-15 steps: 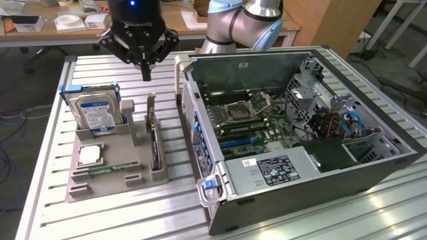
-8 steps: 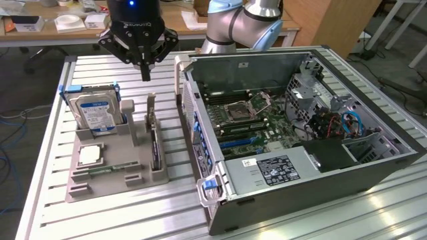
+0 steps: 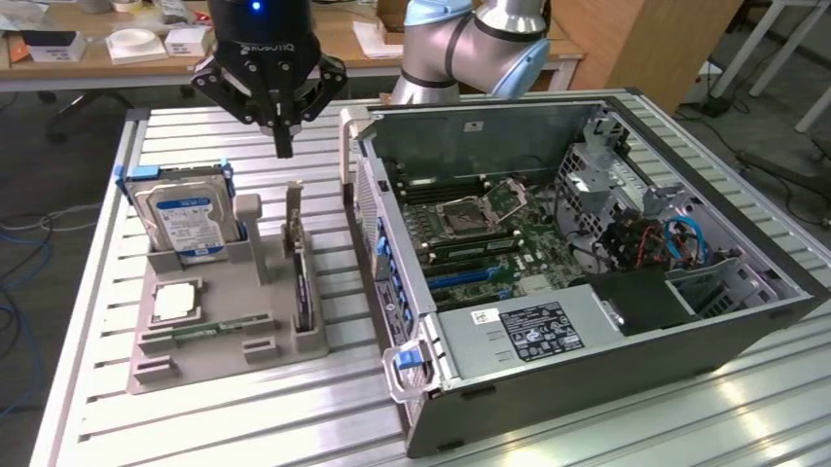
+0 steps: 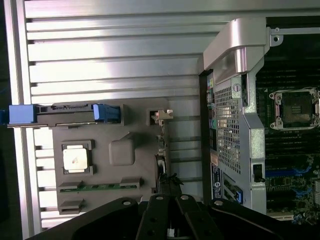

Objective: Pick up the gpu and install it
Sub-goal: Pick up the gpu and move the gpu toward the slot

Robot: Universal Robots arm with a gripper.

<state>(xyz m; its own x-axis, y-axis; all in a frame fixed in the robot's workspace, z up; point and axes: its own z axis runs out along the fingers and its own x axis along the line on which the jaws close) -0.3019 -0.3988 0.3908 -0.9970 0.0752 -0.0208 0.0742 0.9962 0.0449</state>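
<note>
Jaws together, empty, hovering above gpu standing edge-on in grey tray

The end effector hides one end of the gpu; the case runs past the view's edge.

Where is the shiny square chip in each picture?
Exterior view: the chip lies in the gray tray, at the exterior view's left, beside the hard drive.
Wrist view: chip in the tray, between the hard drive and the RAM stick.
Shared landmark: the hard drive.
</note>
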